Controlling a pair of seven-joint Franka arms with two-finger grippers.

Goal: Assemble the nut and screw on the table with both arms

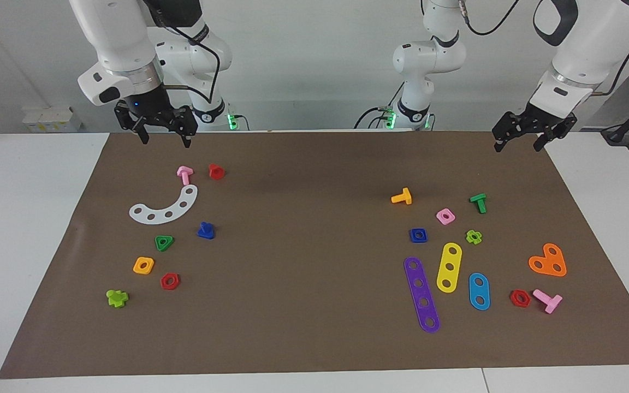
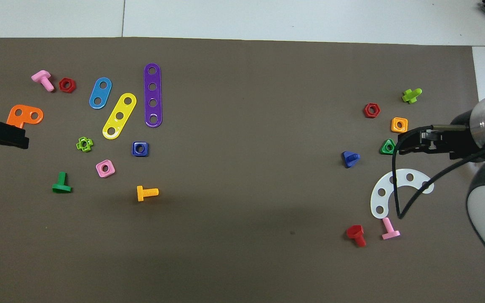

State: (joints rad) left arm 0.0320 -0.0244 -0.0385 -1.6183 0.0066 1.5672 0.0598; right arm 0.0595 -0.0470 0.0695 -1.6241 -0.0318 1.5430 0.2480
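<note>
The nut [image 1: 418, 235] is a blue square with a round hole, flat on the brown mat [image 1: 314, 305] toward the left arm's end; it also shows in the overhead view [image 2: 140, 149]. The screw [image 1: 206, 231] is a dark-blue bolt resting on its head, shaft up, toward the right arm's end, also seen from overhead [image 2: 350, 159]. My right gripper [image 1: 165, 139] hangs open and empty in the air over the mat, around the green triangle nut. My left gripper [image 1: 517, 145] hangs open and empty over the mat at its own end.
Around the screw: a white curved strip [image 1: 164, 209], red bolt [image 1: 216, 171], green triangle nut [image 1: 164, 242], orange square nut [image 1: 143, 265], red hex nut [image 1: 170, 281]. Around the nut: pink square nut [image 1: 445, 216], orange bolt [image 1: 402, 197], purple strip [image 1: 421, 294], yellow strip [image 1: 449, 267].
</note>
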